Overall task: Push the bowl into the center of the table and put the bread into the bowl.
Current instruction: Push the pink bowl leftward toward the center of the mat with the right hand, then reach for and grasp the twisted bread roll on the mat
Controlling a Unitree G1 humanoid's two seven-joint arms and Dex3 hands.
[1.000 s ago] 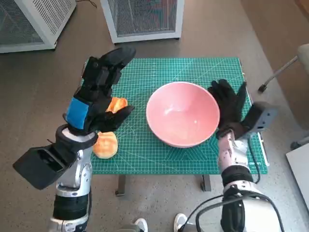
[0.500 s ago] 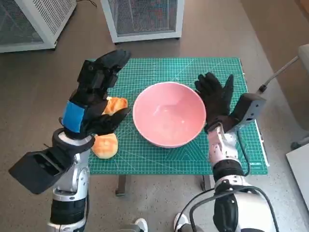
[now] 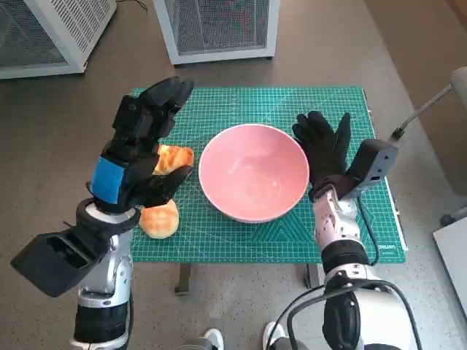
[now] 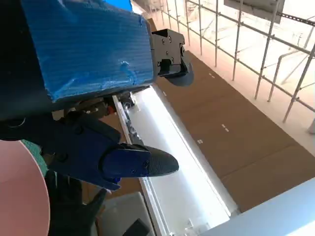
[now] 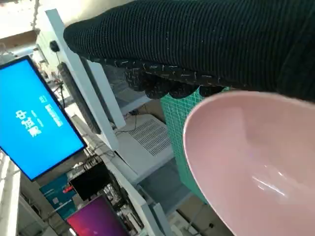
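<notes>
The pink bowl (image 3: 253,172) stands upright on the green cutting mat (image 3: 306,233), mouth up, close to the mat's middle. It is round, so no long axis can be given. Nothing lies inside it.

Two pieces of bread lie on the mat on the bowl's left side, outside it. The bread roll (image 3: 160,219) sits near the mat's front edge, a short way from the bowl's rim; it looks roughly round and no clear direction can be read. The second bread piece (image 3: 174,157) lies farther back than the roll and just beside the bowl's left rim; the left hand hides part of it, so its long axis cannot be told.

The left hand (image 3: 139,149) is raised above the bread, fingers spread apart, thumb toward the bowl, holding nothing. In the left wrist view its fingers are likewise apart with nothing between them.

The right hand (image 3: 325,149) stands at the bowl's right rim, fingers extended and spread, palm turned away from the bowl's outer wall. It grips nothing. The right wrist view shows the glove directly against the rim line, though actual contact cannot be confirmed.

A white mesh cabinet (image 3: 217,25) stands on the floor beyond the mat's far edge.
</notes>
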